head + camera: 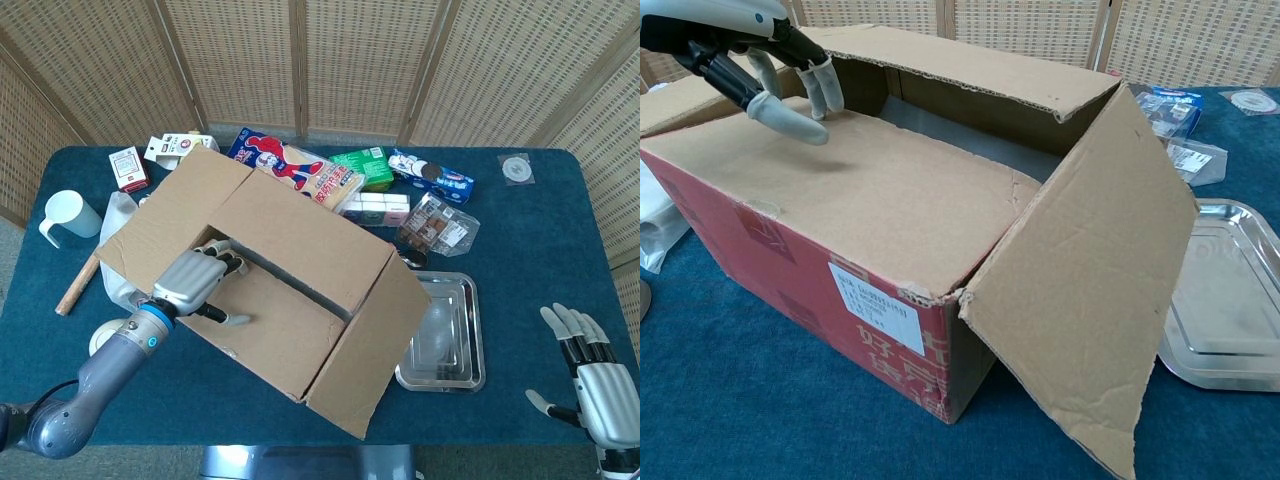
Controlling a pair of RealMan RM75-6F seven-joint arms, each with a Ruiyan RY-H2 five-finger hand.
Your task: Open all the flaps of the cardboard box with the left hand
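Cardboard box (290, 290) front flap: light, stiff, bends easily; left hand (195, 280) fingers on top near its inner edge, best hooked there

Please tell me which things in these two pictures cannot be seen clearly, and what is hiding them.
- Inside of the cardboard box: both views, covered by its two long flaps; only a dark gap shows.
- Right hand: cut by the head view's bottom edge, absent from the chest view.
- Steel tray: chest view, cut by the right edge.
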